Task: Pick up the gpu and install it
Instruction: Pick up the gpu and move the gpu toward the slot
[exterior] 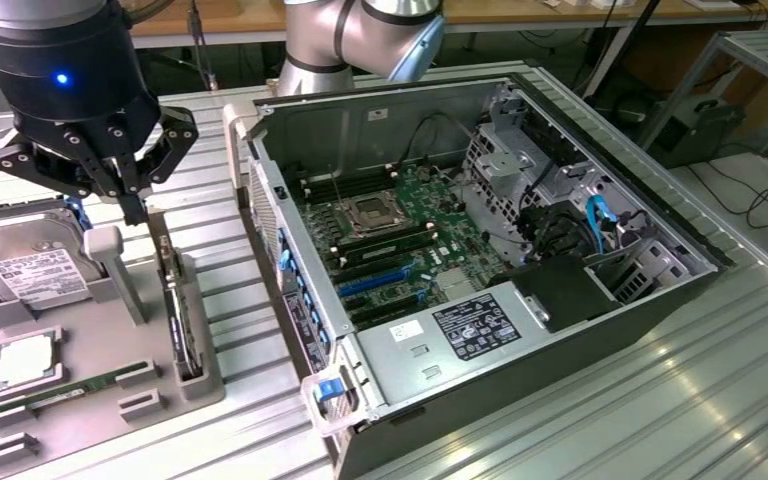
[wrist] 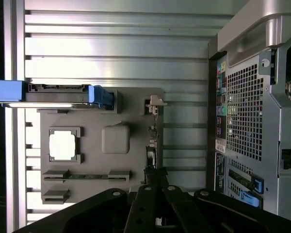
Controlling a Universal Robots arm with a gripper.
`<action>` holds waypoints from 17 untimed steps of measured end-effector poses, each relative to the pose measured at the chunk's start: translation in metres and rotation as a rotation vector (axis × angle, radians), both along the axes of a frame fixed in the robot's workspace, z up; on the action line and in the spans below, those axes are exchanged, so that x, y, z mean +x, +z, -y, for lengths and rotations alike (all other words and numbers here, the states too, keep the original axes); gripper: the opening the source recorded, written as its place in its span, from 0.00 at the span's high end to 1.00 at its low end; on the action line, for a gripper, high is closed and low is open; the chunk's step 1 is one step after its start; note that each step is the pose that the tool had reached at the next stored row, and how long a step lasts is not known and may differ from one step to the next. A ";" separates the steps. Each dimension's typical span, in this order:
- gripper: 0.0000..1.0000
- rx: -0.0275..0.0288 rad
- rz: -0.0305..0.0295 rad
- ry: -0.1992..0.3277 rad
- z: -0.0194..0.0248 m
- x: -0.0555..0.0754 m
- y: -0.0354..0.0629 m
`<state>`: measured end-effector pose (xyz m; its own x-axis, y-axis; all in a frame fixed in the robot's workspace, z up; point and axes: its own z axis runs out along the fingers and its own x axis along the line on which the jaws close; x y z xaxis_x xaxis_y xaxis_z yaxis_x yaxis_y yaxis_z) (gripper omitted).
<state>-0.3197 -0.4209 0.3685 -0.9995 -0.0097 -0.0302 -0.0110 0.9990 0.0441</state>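
- Gpu [exterior: 179, 305]: one thin flat card, standing on edge in a slot of the grey tray [exterior: 91, 335], between the tray's post and the case [exterior: 651, 300].
- In the wrist view the gpu [wrist: 153, 141] runs edge-on, with its silvery bracket [wrist: 155, 101] at the end away from my fingers.
- My pincer [exterior: 135, 212] is black and its fingers are pressed together. It hangs over the gpu's near end [wrist: 155, 173]; I cannot tell whether it touches the card.
- The tray is moulded grey plastic and holds four parts: the gpu, one boxy silver hard drive [exterior: 31, 265] with a white label, one square cpu [exterior: 24, 360], and one slim green memory stick [exterior: 71, 393].
- One case of dark metal lies open on the ribbed aluminium table [exterior: 624, 410]. Inside are one green motherboard [exterior: 398, 235] and one labelled silver power supply [exterior: 458, 335].
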 end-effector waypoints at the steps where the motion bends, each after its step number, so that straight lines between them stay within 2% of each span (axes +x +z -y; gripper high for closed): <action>1: 0.89 0.0000 0.0000 0.000 0.0000 0.000 0.0000; 9: 0.89 0.0001 0.0000 0.000 0.0000 0.000 0.0000; 10: 0.83 0.0000 0.0000 0.000 0.0000 0.000 0.0000; 11: 0.83 0.0000 0.0000 0.000 0.0000 0.000 0.0000; 13: 0.71 0.0000 0.0000 0.000 0.0000 0.000 0.0000; 14: 0.71 0.0000 0.0000 0.000 0.0000 0.000 0.0000; 17: 0.52 0.0000 0.0000 0.000 0.0000 0.000 0.0000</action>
